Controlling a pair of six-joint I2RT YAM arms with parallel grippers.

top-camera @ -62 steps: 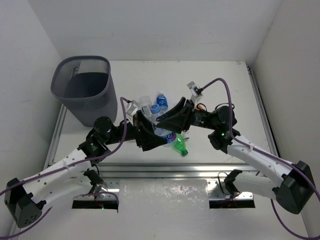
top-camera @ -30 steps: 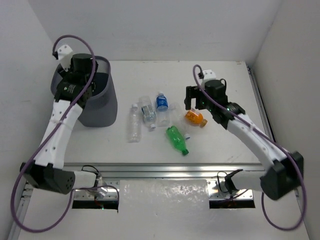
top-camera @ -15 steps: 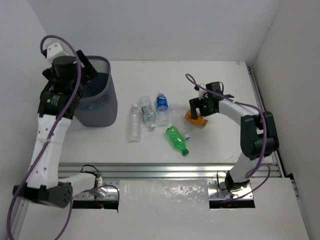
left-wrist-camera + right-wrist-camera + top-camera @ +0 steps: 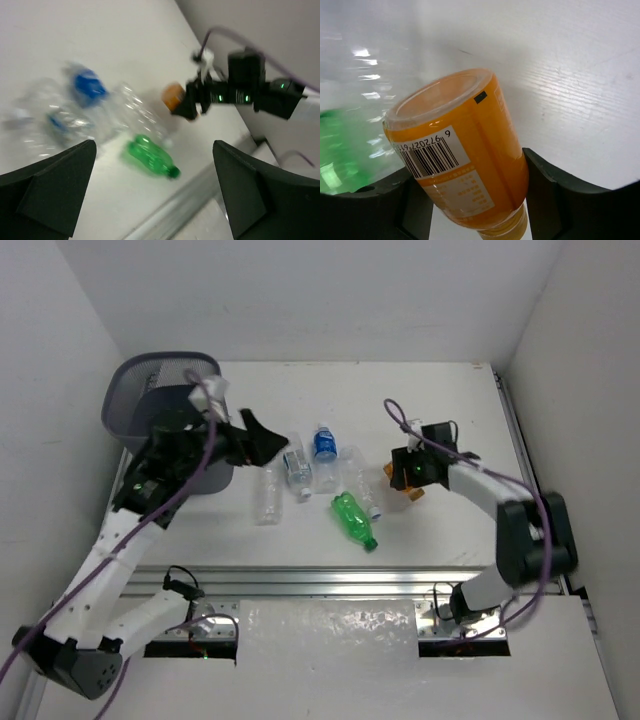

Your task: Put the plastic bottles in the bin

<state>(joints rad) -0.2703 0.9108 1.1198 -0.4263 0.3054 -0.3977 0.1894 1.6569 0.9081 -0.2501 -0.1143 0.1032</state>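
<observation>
White table, plain white walls (three sides), aluminium rail

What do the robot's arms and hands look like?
The left arm and right arm have white shells with black joints. A purple cable loops along each one. The left hand and right hand are black, each with two chunky, wedge-shaped fingers. Tiny green lights glow near the right wrist.
</observation>
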